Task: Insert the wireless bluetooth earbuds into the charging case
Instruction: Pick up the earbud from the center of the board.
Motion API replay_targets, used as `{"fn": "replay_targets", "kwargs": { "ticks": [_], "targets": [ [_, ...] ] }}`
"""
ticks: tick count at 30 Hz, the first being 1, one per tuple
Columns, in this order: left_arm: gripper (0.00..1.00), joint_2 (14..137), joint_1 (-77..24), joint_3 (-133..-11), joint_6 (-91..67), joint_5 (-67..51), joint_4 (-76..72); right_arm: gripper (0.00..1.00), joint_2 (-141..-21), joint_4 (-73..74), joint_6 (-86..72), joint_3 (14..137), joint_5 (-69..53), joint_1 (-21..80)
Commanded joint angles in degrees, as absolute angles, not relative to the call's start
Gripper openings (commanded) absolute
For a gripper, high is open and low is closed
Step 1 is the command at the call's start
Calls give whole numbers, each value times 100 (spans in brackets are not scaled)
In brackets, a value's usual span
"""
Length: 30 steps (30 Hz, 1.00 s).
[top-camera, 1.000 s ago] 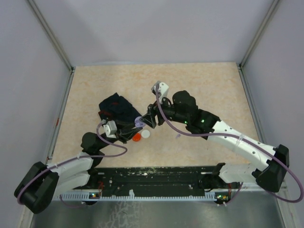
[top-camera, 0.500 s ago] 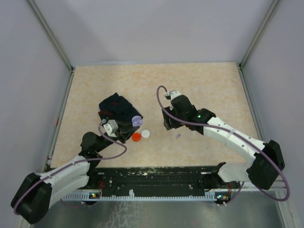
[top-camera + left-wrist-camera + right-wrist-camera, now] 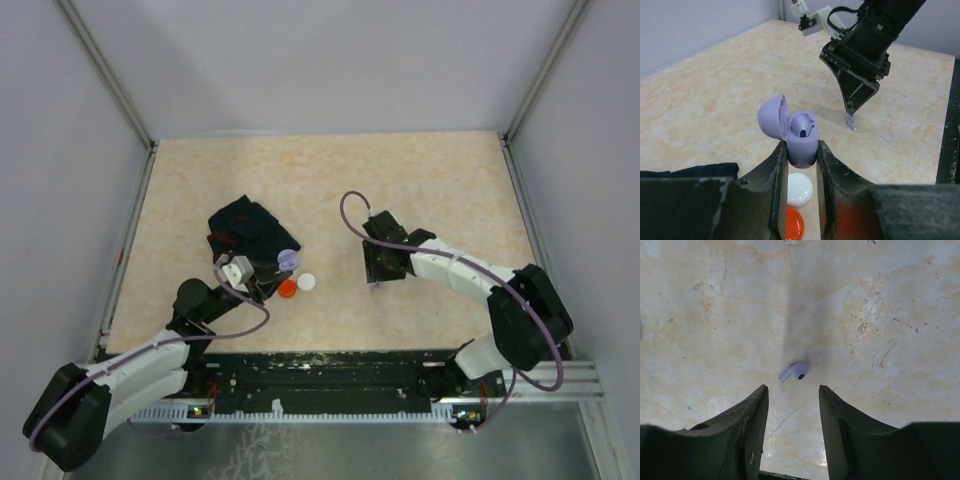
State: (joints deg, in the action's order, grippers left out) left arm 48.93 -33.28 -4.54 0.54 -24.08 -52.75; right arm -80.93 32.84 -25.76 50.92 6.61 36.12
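We see the left gripper clamped on the open lavender plastic charging case, with one lavender earbud seated inside. The right gripper, jaws parted and touching nothing, hovers over a second small lavender earbud lying on the beige speckled table; a second ago it stood beside the case.

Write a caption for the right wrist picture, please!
Open right gripper hovers over a lavender earbud on the table.

I count two lavender earbuds, one of them seated in my one lavender charging case, plus one white disc, one red disc and one dark cloth.
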Motion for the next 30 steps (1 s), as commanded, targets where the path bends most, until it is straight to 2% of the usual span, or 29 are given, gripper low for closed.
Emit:
{"fn": "replay_targets", "kwargs": {
  "ticks": [1, 8, 19, 30],
  "targets": [
    [0, 4767, -3349, -374, 146, -2386, -5234, 44, -8480, 3172, -2994, 5216, 978, 3569],
    [0, 4764, -3349, -374, 143, -2409, -5222, 43, -8753, 3109, -3259, 5211, 1070, 3568],
    [0, 4786, -3349, -371, 126, -2425, -5225, 35, -9044, 2982, -3290, 5224, 949, 3568],
    [0, 4772, -3349, -367, 106, -2442, -5228, 32, -9144, 2866, -3240, 5243, 738, 3568]
  ]
}}
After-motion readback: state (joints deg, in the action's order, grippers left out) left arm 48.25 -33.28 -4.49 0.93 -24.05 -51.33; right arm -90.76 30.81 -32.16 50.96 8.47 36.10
